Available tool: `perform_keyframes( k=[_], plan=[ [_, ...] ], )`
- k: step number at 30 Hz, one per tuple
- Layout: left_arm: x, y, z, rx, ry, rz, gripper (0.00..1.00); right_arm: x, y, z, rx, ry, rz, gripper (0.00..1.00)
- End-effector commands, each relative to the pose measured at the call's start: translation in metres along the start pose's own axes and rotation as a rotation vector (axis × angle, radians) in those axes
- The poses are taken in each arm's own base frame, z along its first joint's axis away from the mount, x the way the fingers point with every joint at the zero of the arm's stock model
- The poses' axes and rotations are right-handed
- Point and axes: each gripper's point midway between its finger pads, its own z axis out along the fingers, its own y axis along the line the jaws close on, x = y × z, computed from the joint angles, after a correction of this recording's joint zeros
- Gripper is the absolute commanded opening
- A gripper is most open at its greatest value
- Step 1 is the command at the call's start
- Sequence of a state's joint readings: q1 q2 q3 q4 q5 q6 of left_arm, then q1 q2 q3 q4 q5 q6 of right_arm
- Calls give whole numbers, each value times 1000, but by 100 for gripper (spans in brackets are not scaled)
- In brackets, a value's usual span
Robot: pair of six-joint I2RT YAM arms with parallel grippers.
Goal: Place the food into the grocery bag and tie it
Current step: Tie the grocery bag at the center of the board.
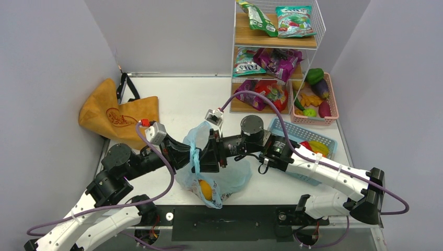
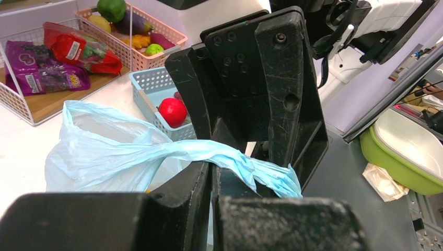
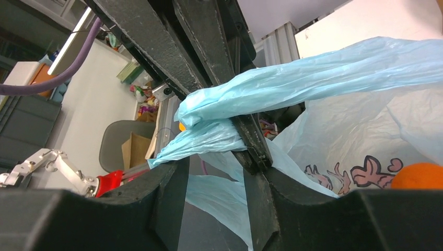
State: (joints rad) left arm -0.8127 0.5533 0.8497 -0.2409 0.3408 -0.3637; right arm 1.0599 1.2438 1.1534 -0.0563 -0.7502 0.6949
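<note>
The light blue grocery bag (image 1: 230, 175) lies between the arms near the table's front edge. An orange-yellow fruit (image 1: 205, 189) shows through its lower end, and also shows through the plastic in the right wrist view (image 3: 418, 175). My left gripper (image 1: 196, 157) is shut on a twisted bag handle (image 2: 235, 159), and plastic shows in the slit between its jaws (image 2: 215, 178). My right gripper (image 1: 213, 151) faces it over the bag's mouth. It stands open (image 3: 211, 193), with a strip of bag plastic hanging loose in the gap. The left fingers (image 3: 198, 47) reach in from the side.
A tan tote (image 1: 117, 112) lies at the back left. A wire shelf (image 1: 271, 47) with snack packets stands at the back. Beside it is a pink basket (image 1: 333, 107) of vegetables. A blue basket (image 1: 284, 128) with a red fruit (image 2: 172, 111) sits under the right arm.
</note>
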Motion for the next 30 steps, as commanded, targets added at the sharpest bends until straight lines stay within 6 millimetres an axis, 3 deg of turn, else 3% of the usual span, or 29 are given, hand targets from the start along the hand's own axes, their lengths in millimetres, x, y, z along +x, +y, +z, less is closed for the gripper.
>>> perform_keyframes(
  k=[1,23,25,30],
  plan=[
    [-7,4,2,-19,-45,-4,0,-26,25,12,-54,-95,-76,39],
    [-6,10,-8,-66,-82,-6,0,-41,23,40,71,-297,-36,39],
    [-6,11,-9,-69,-83,-8,0,-41,22,42,81,-304,-33,37],
    [-5,10,-13,-70,-83,-22,0,-40,18,45,92,-299,-31,15]
  ],
)
